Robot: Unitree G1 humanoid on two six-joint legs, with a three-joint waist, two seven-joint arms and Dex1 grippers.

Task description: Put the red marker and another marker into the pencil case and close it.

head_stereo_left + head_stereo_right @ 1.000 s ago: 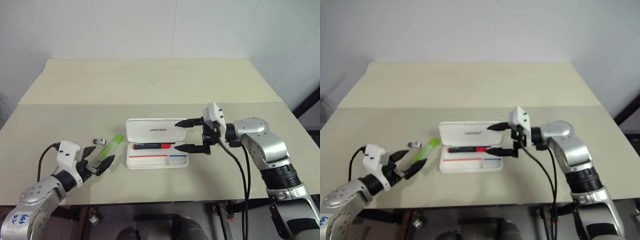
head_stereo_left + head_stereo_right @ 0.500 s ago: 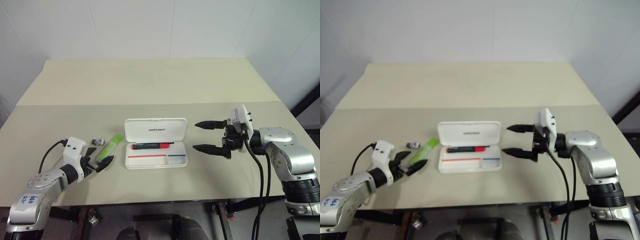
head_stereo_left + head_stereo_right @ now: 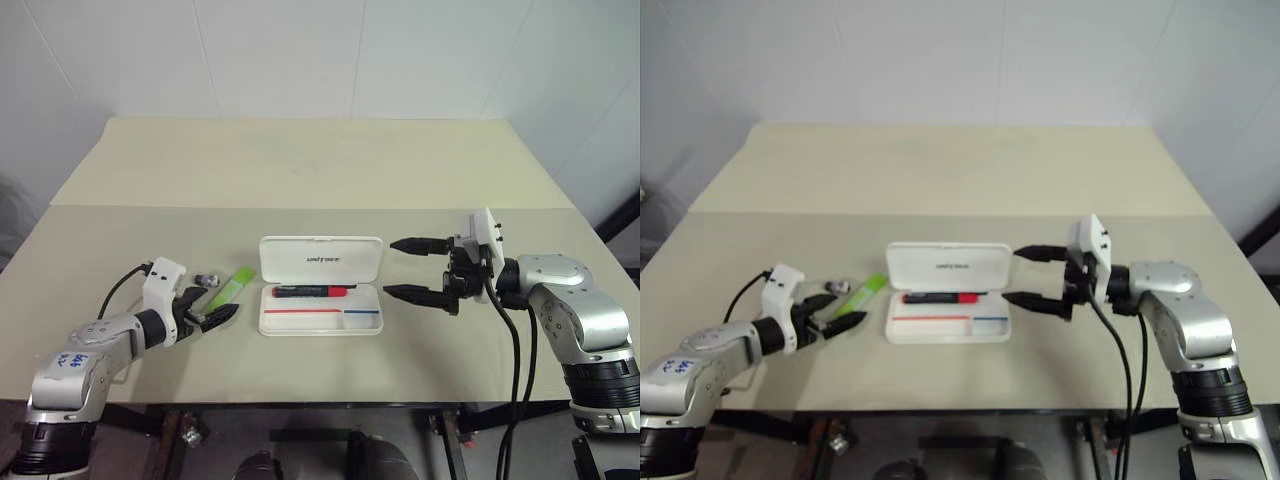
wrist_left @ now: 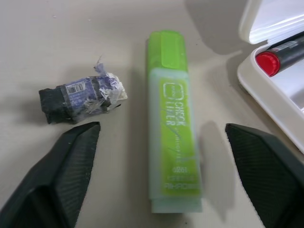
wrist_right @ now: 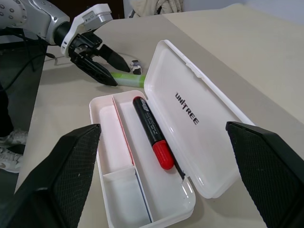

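One red marker (image 3: pixel 310 292) in open pencil case (image 3: pixel 322 258), one green marker (image 4: pixel 173 118) outside (both hands (image 3: pixel 207 312) (image 3: pixel 414 270) open).

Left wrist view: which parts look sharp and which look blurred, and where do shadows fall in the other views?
Left wrist view: the green marker shows readable print in the middle, its near end softer; the dark jaws at the bottom are blurred. Right wrist view: the pencil case lettering and red marker are sharp, the near jaws blurred. Left eye view: soft shadows lie on the table beside the case.
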